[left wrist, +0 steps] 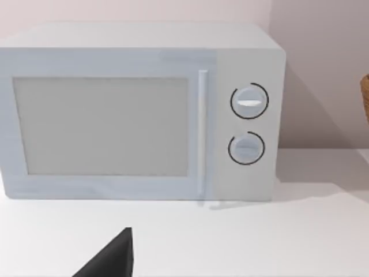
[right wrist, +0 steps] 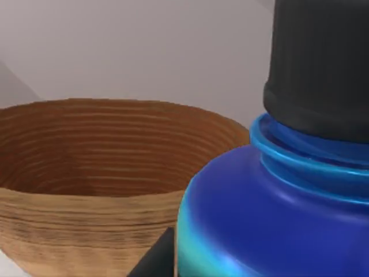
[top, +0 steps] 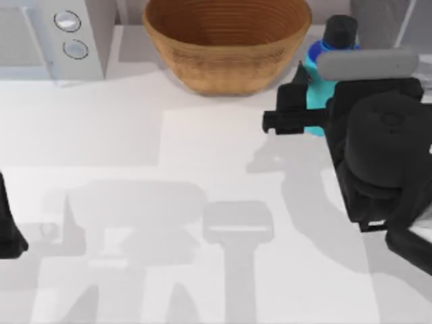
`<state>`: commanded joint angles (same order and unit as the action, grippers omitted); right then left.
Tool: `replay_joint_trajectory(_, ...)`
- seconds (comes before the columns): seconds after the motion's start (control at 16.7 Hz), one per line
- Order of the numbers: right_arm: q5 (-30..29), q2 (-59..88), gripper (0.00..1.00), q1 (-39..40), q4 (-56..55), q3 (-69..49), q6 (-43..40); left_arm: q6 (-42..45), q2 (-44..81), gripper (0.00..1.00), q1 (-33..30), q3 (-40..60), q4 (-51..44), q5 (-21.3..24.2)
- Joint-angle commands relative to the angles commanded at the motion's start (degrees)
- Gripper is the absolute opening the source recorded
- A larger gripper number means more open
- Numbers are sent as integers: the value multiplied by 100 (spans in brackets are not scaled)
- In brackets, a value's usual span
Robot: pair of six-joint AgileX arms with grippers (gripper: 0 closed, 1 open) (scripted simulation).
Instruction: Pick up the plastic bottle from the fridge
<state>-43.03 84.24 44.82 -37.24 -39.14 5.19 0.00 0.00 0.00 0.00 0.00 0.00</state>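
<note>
Plastic bottle (top: pixel 316 94): upright at the tabletop's (top: pixel 169 175) back right, just right of the woven basket (top: pixel 226 40), dark cap (top: pixel 340 32) on top.
Right pincer (top: pixel 297 101): at the bottle's teal body, fingers on both sides; contact unclear, can't tell whether it's pinching.
Left arm (top: pixel 8 226): parked at left edge.
Microwave (left wrist: pixel 138 112): back left, door closed, two knobs.
</note>
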Motion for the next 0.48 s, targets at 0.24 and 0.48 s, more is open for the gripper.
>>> replay_joint_trajectory(0.24,-1121,2162,0,1027,-958,-1127,-54,0,0,100,0,0,0,0)
replay_joint_trajectory(0.48,-1986,3749,0,1756,-1835,-2163,-211,0,0,100,0,0,0,0)
